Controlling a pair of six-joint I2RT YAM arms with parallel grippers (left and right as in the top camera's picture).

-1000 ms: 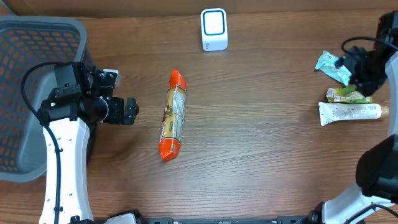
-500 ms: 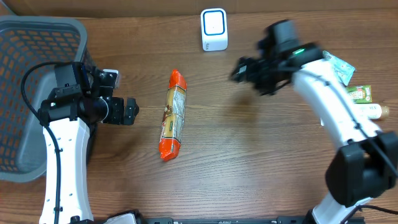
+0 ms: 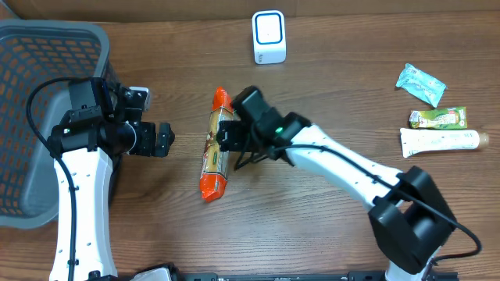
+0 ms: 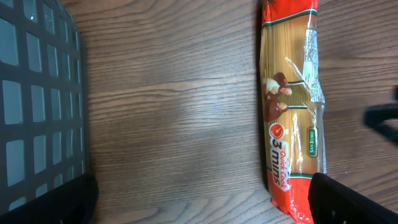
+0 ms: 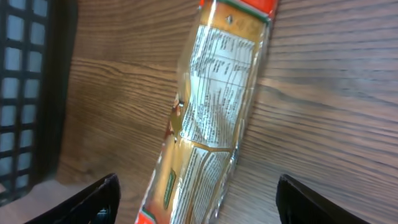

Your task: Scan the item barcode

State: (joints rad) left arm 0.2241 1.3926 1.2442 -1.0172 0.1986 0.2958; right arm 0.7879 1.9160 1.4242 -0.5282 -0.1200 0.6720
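The item, a long orange and gold pasta packet (image 3: 216, 148), lies flat mid-table, running near to far. My right gripper (image 3: 226, 134) hovers over its upper half, open. In the right wrist view the packet (image 5: 211, 124) shows its printed text panel between my two dark fingertips (image 5: 87, 199), which stand wide apart and clear of it. My left gripper (image 3: 166, 140) stays open to the packet's left, empty; its wrist view shows the packet (image 4: 292, 112) just by the right finger (image 4: 348, 202). The white scanner (image 3: 269, 37) stands at the table's far edge.
A grey mesh basket (image 3: 55, 30) fills the far left, beside my left arm. At the far right lie a teal packet (image 3: 420, 83), a green packet (image 3: 437, 118) and a white tube (image 3: 437, 141).
My right arm has swung from the far right across the table to above the pasta packet. The left arm and the packet have not moved.
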